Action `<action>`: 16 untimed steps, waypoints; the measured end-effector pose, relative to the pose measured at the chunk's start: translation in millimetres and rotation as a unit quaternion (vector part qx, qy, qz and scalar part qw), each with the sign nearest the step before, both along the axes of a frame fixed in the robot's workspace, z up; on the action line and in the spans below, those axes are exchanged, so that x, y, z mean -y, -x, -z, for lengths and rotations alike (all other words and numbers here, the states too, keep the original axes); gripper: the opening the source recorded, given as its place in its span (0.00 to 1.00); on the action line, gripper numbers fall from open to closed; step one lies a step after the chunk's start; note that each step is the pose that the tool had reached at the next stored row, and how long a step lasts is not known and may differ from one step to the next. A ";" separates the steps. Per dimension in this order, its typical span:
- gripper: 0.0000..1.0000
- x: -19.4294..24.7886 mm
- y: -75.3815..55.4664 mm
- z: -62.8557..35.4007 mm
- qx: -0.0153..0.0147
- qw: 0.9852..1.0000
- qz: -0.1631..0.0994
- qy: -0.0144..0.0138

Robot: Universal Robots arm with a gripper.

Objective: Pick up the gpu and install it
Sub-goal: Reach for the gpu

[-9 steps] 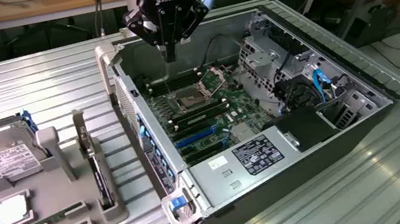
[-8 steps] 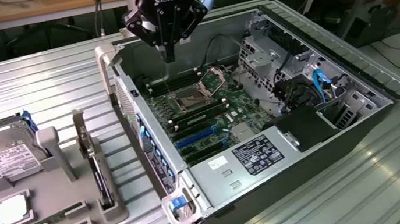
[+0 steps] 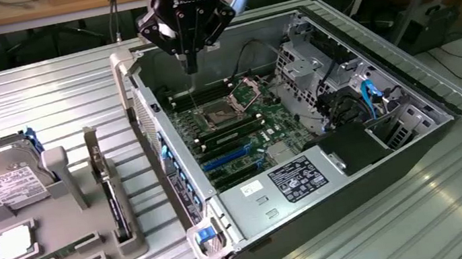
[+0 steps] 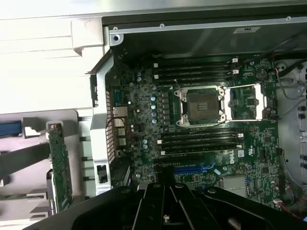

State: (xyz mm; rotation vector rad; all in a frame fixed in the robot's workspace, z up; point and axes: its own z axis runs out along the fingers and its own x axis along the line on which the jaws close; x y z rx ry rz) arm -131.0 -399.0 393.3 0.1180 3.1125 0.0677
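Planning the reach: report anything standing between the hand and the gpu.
The case's side wall lies between the hand, above the motherboard, and the gpu in the gray holder; the hand hovers higher.

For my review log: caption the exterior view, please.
Shut gripper hangs over the open computer case; the gpu stands in the grey holder at the exterior view's left.

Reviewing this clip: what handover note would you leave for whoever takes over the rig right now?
Gripper: jaws shut, holding nothing, hanging over the open computer case, above the motherboard.
Gpu: standing on edge in the grey holder outside the case, on the exterior view's left, apart from the gripper.
Done: nothing visible; the gpu is not yet picked up.
Left: the whole job, both the pick-up and the install in the case.
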 end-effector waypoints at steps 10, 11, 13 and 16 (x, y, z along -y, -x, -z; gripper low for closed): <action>0.11 0.0 6.7 0.0 0.000 1.000 0.000 0.000; 0.11 0.0 7.4 0.0 0.000 1.000 0.000 0.000; 0.11 0.0 8.7 0.0 0.000 1.000 0.000 0.000; 0.11 0.1 11.0 0.0 0.000 1.000 0.000 0.000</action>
